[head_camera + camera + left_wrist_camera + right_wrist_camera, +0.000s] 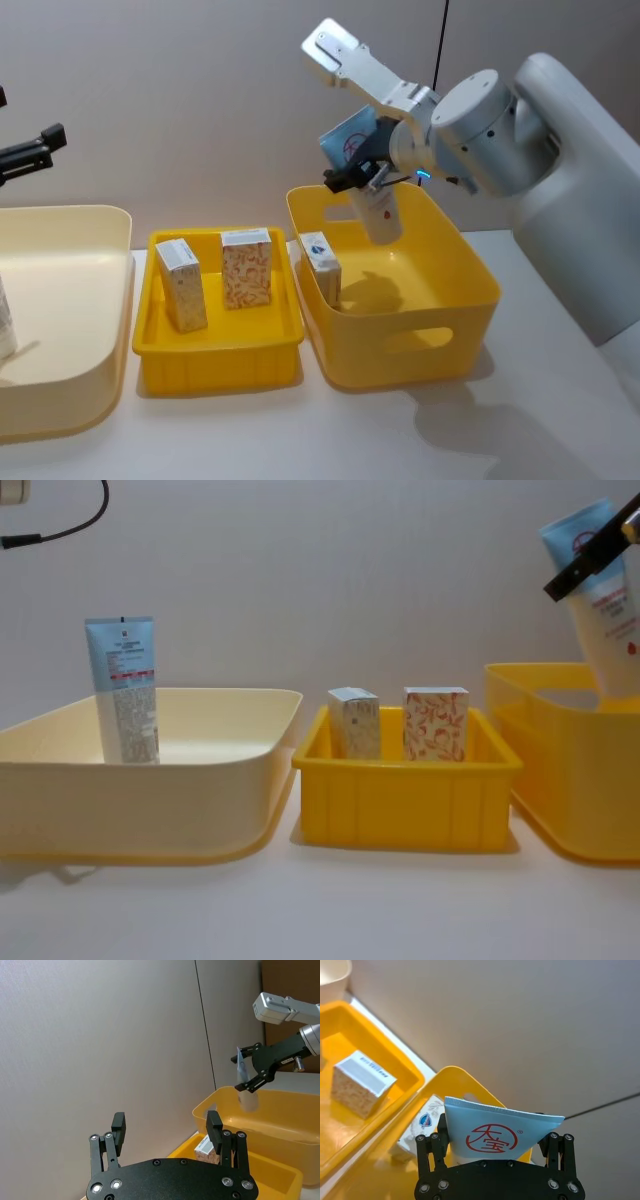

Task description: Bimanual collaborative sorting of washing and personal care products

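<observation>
Cream-coloured, your biggest bin (200,780) on the left holds one upright blue tube (123,688), with your left gripper (167,1132) spread open above. Your deep yellow bin (440,290) holds one small white carton (321,265), and above it your right gripper (362,177) is open around the logo tube (372,195). Your shallow yellow tray (220,350) between them holds two cartons (182,284).

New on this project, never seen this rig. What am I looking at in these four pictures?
It is a two-armed robot sorting toiletries on a table. The views come from its head, chest and both wrists.

Three bins stand in a row: a pale bin, a small yellow bin and a deep yellow bin.

The right gripper is open around a light-blue tube with a red logo, above the deep bin, which holds one white carton.

Two cartons stand in the small bin, and another tube stands in the pale one.

The left gripper is open and raised.
</observation>
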{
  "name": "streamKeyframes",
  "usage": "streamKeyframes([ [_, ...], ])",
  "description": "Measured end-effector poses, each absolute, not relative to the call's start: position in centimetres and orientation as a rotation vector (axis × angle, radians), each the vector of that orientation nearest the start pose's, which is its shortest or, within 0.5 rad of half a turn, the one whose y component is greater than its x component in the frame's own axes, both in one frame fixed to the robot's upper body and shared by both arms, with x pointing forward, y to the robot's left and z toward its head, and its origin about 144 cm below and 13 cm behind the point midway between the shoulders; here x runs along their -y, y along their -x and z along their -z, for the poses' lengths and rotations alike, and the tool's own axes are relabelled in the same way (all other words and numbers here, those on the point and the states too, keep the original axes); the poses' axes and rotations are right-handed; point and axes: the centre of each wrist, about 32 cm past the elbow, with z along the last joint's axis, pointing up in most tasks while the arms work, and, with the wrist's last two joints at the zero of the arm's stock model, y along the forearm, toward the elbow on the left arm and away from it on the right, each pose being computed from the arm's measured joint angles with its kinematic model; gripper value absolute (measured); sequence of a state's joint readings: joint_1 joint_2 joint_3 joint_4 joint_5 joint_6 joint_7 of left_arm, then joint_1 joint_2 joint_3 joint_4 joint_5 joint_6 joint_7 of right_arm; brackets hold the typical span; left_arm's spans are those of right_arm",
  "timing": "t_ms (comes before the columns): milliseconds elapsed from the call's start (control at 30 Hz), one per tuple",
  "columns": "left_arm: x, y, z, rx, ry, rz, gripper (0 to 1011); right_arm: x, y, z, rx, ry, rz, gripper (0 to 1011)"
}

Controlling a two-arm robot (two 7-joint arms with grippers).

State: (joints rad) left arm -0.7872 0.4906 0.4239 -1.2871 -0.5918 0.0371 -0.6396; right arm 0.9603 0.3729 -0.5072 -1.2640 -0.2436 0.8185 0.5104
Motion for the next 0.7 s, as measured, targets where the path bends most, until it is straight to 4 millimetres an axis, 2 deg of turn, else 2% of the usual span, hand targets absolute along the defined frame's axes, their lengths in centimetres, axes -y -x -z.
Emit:
streamKeyframes([
  [400,-29.7,-61.8,-135.9,0.288,0.087,-0.711,1003,24.2,-64.6,-142.9,0.328,0.976,0.988,1001],
  [700,-29.7,-61.8,-135.9,0.288,0.087,-0.711,1003,24.7,-65.8,-143.4,0.323,1.065,0.837,1001],
])
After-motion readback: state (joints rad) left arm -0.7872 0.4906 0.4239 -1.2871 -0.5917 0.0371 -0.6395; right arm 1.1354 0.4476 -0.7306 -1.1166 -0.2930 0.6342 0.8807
